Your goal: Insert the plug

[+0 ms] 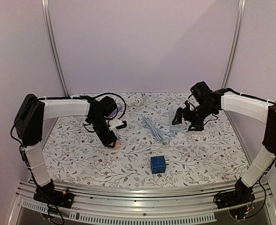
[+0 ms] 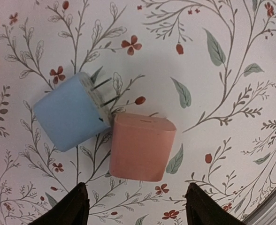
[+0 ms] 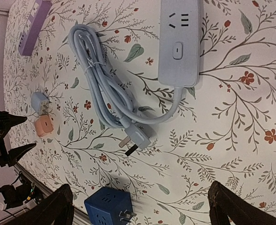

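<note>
My left gripper point(image 2: 137, 206) hovers with its fingers spread wide and nothing pinched, right over the pink plug point(image 2: 141, 147). The plug lies flat on the flowered tablecloth point(image 2: 232, 56) on the left side of the table. It's a smooth, matte block with rounded edges, one corner up against the pale blue plug point(image 2: 71, 117). The blue one shows two thin flat metal prongs point(image 2: 103, 92); the pink one's prongs I cannot see from here. Only my dark fingertips point(image 2: 72, 211) poke into the bottom of my wrist view.

My right gripper point(image 3: 140, 201) is wide apart too and holds nothing. It hangs above the pale grey power strip point(image 3: 178, 42), whose far end the frame cuts off. The strip's cord point(image 3: 96, 70) lies bundled in a long loop beside it. A dark blue cube adapter point(image 3: 108, 208) sits near the front edge, partly cropped.
</note>
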